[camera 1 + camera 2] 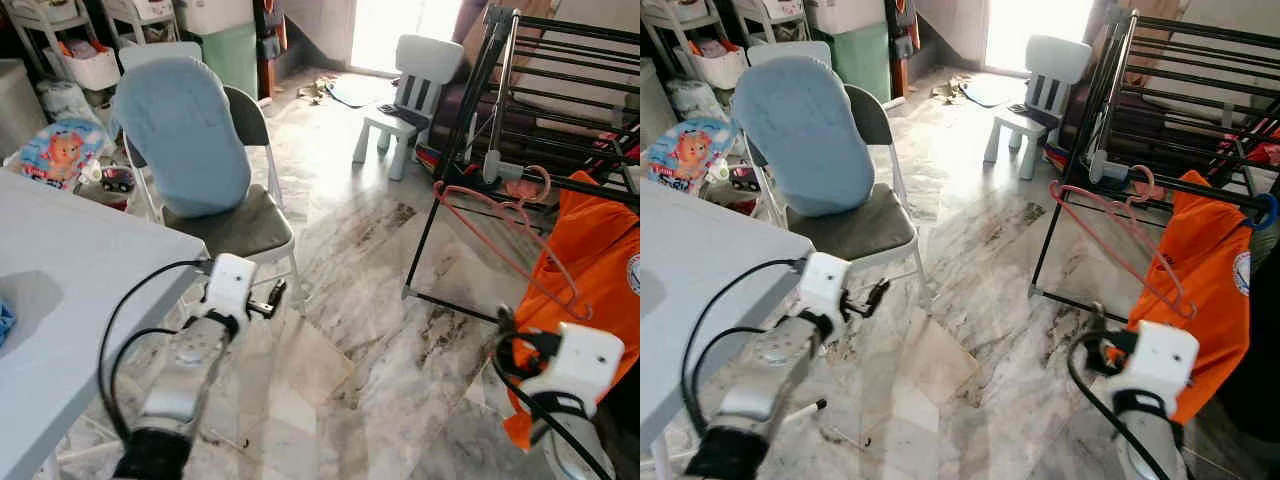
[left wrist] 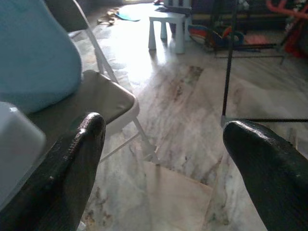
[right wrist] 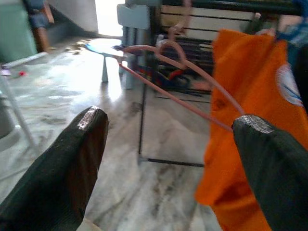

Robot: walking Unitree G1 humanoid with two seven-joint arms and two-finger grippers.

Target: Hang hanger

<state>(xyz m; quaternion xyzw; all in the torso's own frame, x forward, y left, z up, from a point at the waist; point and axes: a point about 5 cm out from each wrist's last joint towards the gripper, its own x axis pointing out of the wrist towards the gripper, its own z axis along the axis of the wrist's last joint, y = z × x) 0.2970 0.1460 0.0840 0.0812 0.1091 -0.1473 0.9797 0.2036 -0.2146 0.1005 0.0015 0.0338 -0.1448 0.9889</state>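
Observation:
A pink wire hanger [image 1: 545,182] hangs by its hook on a bar of the black drying rack [image 1: 560,60] at the right, tilted down toward me. An orange shirt [image 1: 590,260] hangs on the same rack beside it. My right gripper [image 1: 508,325] is low at the right, below the hanger's lower end and just in front of the shirt. It is open, and in the right wrist view the hanger [image 3: 166,46] shows beyond its empty fingers [image 3: 72,163]. My left gripper [image 1: 270,295] is open and empty beside the folding chair.
A grey folding chair with a blue cushion [image 1: 185,130] stands by the white table [image 1: 60,270] at my left. A small white child's chair [image 1: 410,90] is farther back. Marble floor [image 1: 350,260] lies open between chair and rack. Shelves and bins line the back left.

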